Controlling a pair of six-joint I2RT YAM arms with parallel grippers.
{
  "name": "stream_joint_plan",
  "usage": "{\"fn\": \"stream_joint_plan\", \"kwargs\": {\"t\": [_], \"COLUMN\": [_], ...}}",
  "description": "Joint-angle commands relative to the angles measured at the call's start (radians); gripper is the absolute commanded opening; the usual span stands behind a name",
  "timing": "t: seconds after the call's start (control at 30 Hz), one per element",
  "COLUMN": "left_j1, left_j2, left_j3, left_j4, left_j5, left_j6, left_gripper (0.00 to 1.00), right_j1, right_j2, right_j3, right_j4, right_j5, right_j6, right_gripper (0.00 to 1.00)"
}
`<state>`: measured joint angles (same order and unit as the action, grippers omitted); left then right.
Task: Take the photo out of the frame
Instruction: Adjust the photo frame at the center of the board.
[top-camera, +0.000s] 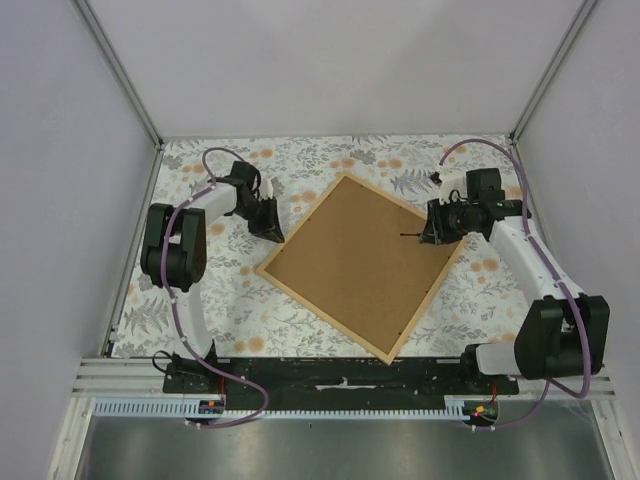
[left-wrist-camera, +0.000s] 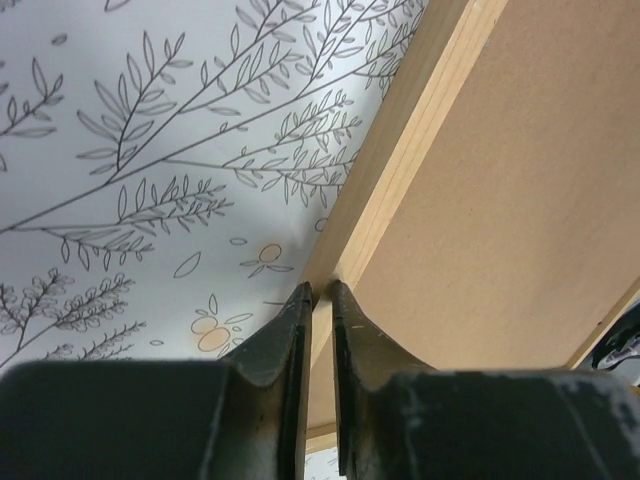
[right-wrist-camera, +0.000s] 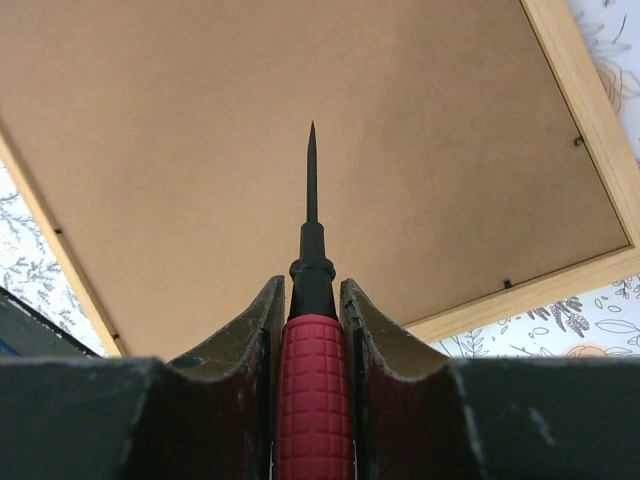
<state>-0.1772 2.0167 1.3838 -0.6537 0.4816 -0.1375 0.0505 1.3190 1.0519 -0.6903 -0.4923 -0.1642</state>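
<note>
The frame (top-camera: 301, 221) lies back side up on the table, turned like a diamond, its brown backing board (top-camera: 360, 265) facing up. The photo is hidden under the board. My left gripper (top-camera: 270, 232) sits at the frame's left corner. In the left wrist view its jaws (left-wrist-camera: 322, 292) are shut on the light wooden strip (left-wrist-camera: 400, 160). My right gripper (top-camera: 428, 232) hovers over the frame's right corner, shut on a red-handled screwdriver (right-wrist-camera: 313, 400). The screwdriver's thin black shaft (right-wrist-camera: 311, 170) points out over the board (right-wrist-camera: 300, 80).
A floral tablecloth (top-camera: 300, 320) covers the table around the frame. Small dark retaining tabs (right-wrist-camera: 578, 141) (right-wrist-camera: 507, 284) sit along the inner edge of the frame strip (right-wrist-camera: 590, 110). Grey walls with metal posts close off the left, right and far sides.
</note>
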Motion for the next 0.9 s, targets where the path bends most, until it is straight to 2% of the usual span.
{"fn": "stream_joint_plan", "kwargs": {"t": [0.0, 0.2, 0.47, 0.87], "left_j1": [-0.001, -0.021, -0.045, -0.163], "left_j2": [-0.079, -0.177, -0.199, -0.161], "left_j3": [-0.087, -0.17, -0.21, -0.209], "left_j4": [0.026, 0.077, 0.074, 0.057], "left_j5": [-0.029, -0.035, -0.006, 0.018], "left_j6": [-0.057, -0.088, -0.042, 0.032], "left_gripper": [0.05, 0.11, 0.16, 0.16], "right_j1": [0.003, 0.034, 0.109, 0.199], "right_j2": [0.094, 0.327, 0.614, 0.841], "right_j3": [0.097, 0.275, 0.577, 0.89], "right_j4": [0.008, 0.008, -0.029, -0.029], "right_j5": [0.047, 0.084, 0.259, 0.567], "right_j6": [0.032, 0.064, 0.086, 0.026], "right_gripper": [0.0, 0.0, 0.0, 0.0]}}
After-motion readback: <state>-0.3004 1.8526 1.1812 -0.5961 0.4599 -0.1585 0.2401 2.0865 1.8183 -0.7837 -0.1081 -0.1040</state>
